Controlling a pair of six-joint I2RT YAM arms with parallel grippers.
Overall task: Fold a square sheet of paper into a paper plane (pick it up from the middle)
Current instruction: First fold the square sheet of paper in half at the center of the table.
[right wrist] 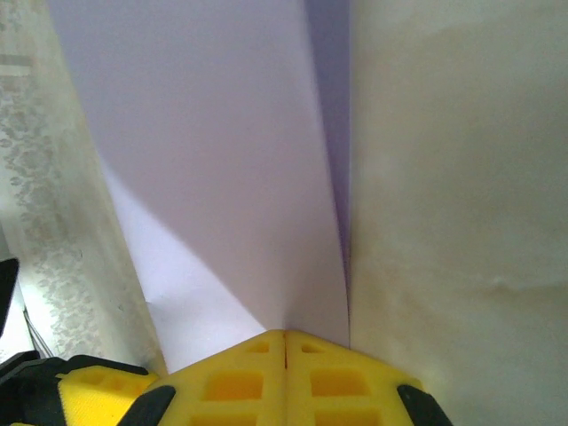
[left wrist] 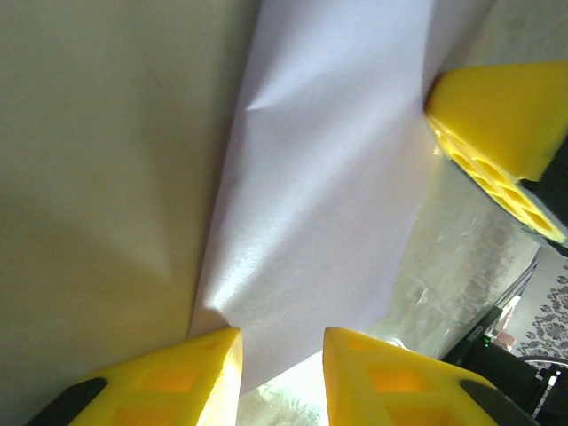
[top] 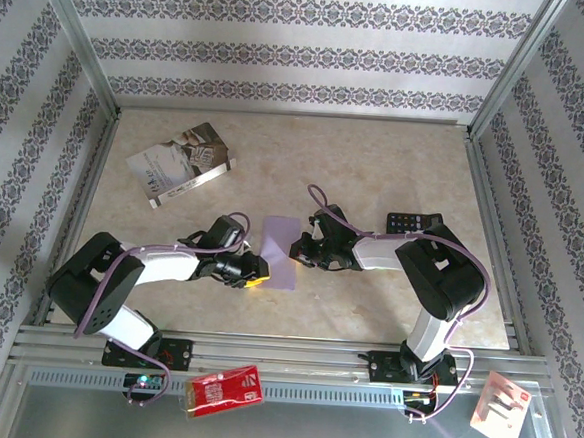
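Pinched at its right edge mid-table, the square sheet of paper (top: 280, 253), by the right gripper (right wrist: 284, 344) with fingers pressed flat together. Straddled at its near left edge by the left gripper (left wrist: 281, 344), jaws partly apart and not closed on it. Elsewhere: booklet (top: 181, 163) far left, calculator (top: 412, 222) right, red packet (top: 225, 388) on the near rail.

Yellow fingers (right wrist: 253, 359) pressed together, pinching lilac sheet of paper (right wrist: 204, 160), beige table (right wrist: 461, 177) alongside

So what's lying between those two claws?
The lilac paper sheet, spanning from the left gripper to the right gripper; the top view shows it.
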